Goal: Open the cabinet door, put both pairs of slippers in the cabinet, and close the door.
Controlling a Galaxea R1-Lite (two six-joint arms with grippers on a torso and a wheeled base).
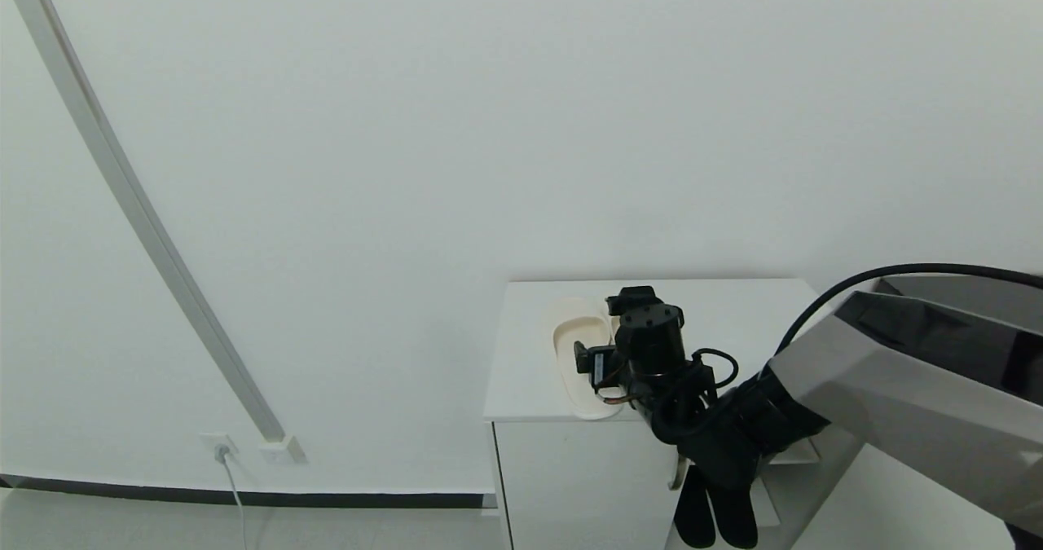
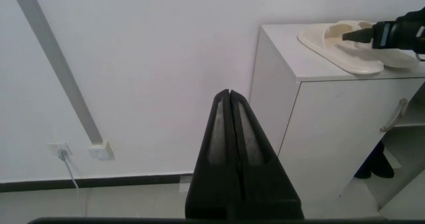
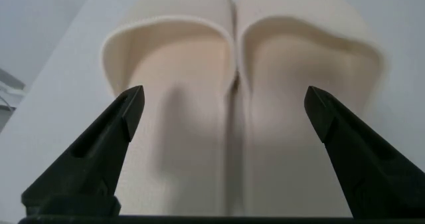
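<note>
Cream slippers (image 1: 580,354) lie side by side on the white cabinet (image 1: 733,305), at its top's front-left edge. Right of its front panel (image 1: 578,485), the cabinet's open, shelves (image 1: 794,455) showing.

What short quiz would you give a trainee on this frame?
1. True or false: the right gripper is shut on the cream slippers.
2. Where does the pair lie? A) on top of the white cabinet B) on the floor C) inside the cabinet
3. Fill in: the left gripper has its fingers ___.
Key: 1 false, it is open with a finger on either side of the pair; 2 A; 3 shut.
</note>
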